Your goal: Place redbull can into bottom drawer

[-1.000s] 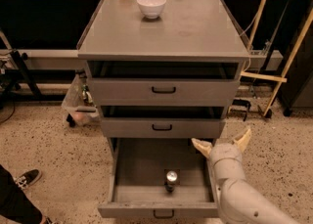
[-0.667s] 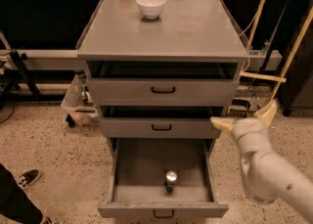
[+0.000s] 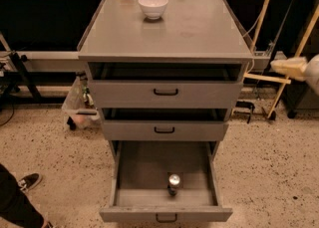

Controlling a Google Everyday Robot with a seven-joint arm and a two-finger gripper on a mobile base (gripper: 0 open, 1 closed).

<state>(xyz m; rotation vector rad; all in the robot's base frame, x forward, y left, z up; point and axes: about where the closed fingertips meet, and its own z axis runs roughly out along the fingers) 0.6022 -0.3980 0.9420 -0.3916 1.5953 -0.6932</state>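
Moved: tool (image 3: pixel 290 67) is retreating up and right, out of the drawer area, and is now hanging at the right frame edge, level with the top drawer.
Tool state: cannot tell whether open or closed; not carrying the can.
Redbull can (image 3: pixel 174 184): standing upright inside the bottom drawer (image 3: pixel 164 215), near its front.
Bottom drawer: standing pulled out.
Task reading: placement is looking complete.

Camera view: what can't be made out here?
- Gripper, at the right edge beside the cabinet: blurred, arm cut off by the frame.
- Can, in the bottom drawer: markings too small and dark.
- Top drawer and middle drawer: insides shadowed, hidden by what's above.
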